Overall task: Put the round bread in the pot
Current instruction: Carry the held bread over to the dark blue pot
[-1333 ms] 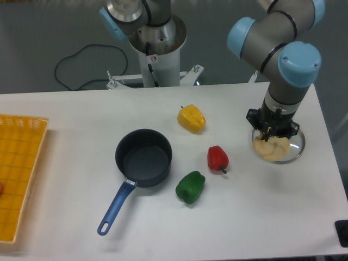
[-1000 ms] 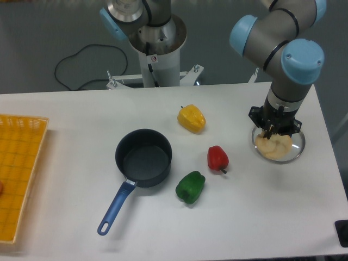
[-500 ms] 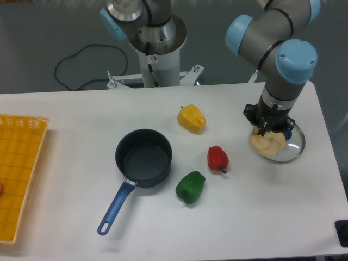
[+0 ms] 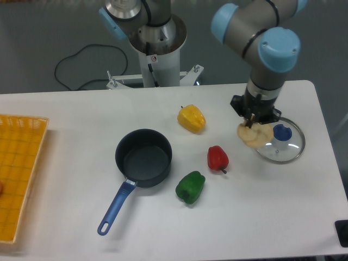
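Observation:
The round bread [image 4: 252,135], a pale tan lumpy bun, hangs in the air just left of the glass lid, with my gripper [image 4: 253,124] shut on its top. The pot [image 4: 143,157], a dark blue-grey saucepan with a long blue handle [image 4: 115,209], stands empty left of centre on the white table, well to the left of the gripper.
A glass lid with a blue knob [image 4: 280,142] lies at the right. A yellow pepper [image 4: 191,118], a red pepper [image 4: 217,157] and a green pepper [image 4: 190,186] lie between the gripper and the pot. A yellow basket [image 4: 19,174] sits at the left edge.
My gripper has lifted the round bread off the glass lid and carried it left; the lid's blue knob is now uncovered.

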{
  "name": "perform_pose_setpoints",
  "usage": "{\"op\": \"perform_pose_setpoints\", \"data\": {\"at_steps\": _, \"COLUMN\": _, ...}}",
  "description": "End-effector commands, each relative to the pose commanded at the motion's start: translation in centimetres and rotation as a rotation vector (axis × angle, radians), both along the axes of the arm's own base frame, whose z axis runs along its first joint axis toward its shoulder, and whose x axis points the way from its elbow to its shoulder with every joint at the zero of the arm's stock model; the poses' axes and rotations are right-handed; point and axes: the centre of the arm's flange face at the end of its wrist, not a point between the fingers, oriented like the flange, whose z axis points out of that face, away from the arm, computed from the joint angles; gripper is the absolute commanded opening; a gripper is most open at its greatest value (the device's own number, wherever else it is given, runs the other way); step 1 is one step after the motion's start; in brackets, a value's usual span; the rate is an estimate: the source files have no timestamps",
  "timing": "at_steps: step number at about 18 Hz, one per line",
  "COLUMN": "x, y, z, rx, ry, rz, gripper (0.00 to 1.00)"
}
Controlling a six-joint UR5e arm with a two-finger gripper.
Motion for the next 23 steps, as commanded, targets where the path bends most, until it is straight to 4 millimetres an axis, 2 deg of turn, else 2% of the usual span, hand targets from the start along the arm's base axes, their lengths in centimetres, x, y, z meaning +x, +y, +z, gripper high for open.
{"op": "perform_pose_setpoints", "data": {"at_steps": 2, "x": 2.1, "y": 2.0, "z": 0.4, "rx": 0.003, "ry": 0.007, "rz": -0.012, "gripper": 0.00}}
{"op": "perform_pose_setpoints", "data": {"at_steps": 6, "x": 5.6, "y": 5.5, "z": -0.4, "rx": 0.004, "ry": 0.004, "rz": 0.055, "gripper": 0.00}}
{"op": "perform_pose_setpoints", "data": {"at_steps": 9, "x": 8.4, "y": 7.6, "z": 0.3, "rx": 0.012, "ry": 0.014, "rz": 0.074, "gripper": 0.00}}
{"op": "perform_pose_setpoints", "data": {"at_steps": 12, "x": 10.6, "y": 8.6, "z": 1.0, "rx": 0.023, "ry": 0.019, "rz": 0.081, "gripper": 0.00}}
{"op": "perform_pose_setpoints", "data": {"at_steps": 16, "x": 14.1, "y": 11.0, "z": 0.7, "rx": 0.023, "ry": 0.016, "rz": 0.101, "gripper": 0.00}}
{"op": "perform_pose_setpoints", "data": {"at_steps": 19, "x": 15.7, "y": 12.4, "z": 0.1, "rx": 0.024, "ry": 0.017, "rz": 0.117, "gripper": 0.00}}
{"op": "perform_pose_setpoints", "data": {"at_steps": 23, "x": 18.8, "y": 13.5, "z": -1.9, "rx": 0.043, "ry": 0.040, "rz": 0.115, "gripper": 0.00}}
